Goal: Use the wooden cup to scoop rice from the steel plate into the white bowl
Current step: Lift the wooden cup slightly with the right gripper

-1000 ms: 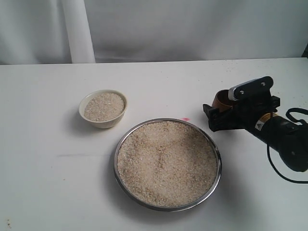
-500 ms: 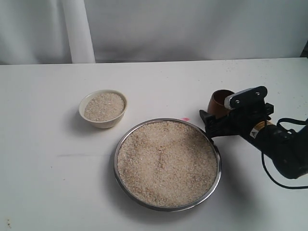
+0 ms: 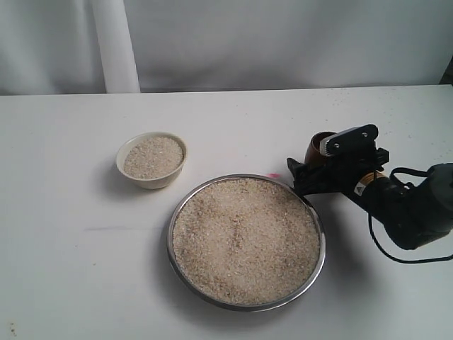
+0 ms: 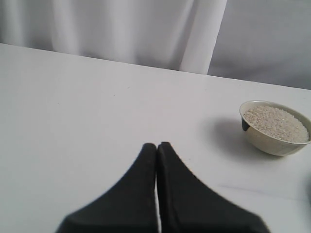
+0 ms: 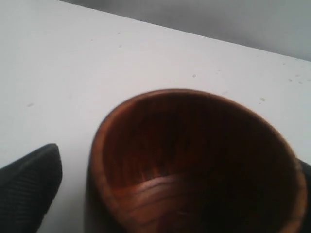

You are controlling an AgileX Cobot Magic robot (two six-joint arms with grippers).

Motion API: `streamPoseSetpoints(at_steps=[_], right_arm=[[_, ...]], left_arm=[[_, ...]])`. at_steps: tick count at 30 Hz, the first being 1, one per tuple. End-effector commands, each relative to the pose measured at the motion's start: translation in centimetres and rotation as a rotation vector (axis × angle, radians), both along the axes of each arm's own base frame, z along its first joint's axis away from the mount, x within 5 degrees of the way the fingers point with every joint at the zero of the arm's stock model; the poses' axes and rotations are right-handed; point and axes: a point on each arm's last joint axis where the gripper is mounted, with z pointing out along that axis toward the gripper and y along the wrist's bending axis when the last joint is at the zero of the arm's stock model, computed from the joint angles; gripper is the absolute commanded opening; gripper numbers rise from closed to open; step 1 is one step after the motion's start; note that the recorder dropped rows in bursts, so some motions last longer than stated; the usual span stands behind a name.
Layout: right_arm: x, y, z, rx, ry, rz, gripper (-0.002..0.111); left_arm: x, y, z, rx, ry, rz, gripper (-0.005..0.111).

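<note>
Leftward across the frame the right gripper (image 3: pixel 311 168) has been carried since a second ago, so that more of the cup (image 3: pixel 318 146) is now hidden behind it. The bowl (image 3: pixel 157 183) and plate (image 3: pixel 170 244) are found where they were, and the cup appears much where it was.

Only in its own wrist view is the left gripper (image 4: pixel 156 145) seen: its jaws are pressed together on nothing and held high over bare table (image 3: pixel 71 269), with the bowl off toward the right edge of that picture, probably parked clear of the work.

In the upper left of the centre of the exterior view the bowl is set upright, already heaped with grains nearly to its rim. Just right of it and lower, the plate is laid flat, covered almost edge to edge with rice (image 3: pixel 244 237). The bowl is kept near the plate, presumably so that a scoop need only be carried a short way.

At the right, just beyond the plate's rim, the cup stands upright and empty on the table. The right gripper's jaws are spread wide to either side of it. One finger is seen apart from its wall, so no grip is yet made. The straddle is judged to be preparation for closing on the cup.
</note>
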Motion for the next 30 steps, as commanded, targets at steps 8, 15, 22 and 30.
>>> streamPoseSetpoints(at_steps=[8,15,22,30], right_arm=[[0.4,-0.3,-0.5,-0.006,0.010,-0.035,0.105],[0.4,-0.2,-0.5,-0.008,-0.010,-0.029,0.105],[0.8,-0.1,-0.2,0.001,-0.038,-0.029,0.105],[1.6,0.0,-1.3,0.005,-0.005,-0.033,0.105]], left_arm=[[0.1,0.0,-0.1,-0.010,0.005,0.000,0.000],[0.1,0.0,-0.1,-0.010,0.005,0.000,0.000],[0.1,0.0,-0.1,-0.010,0.005,0.000,0.000],[0.1,0.0,-0.1,-0.010,0.005,0.000,0.000]])
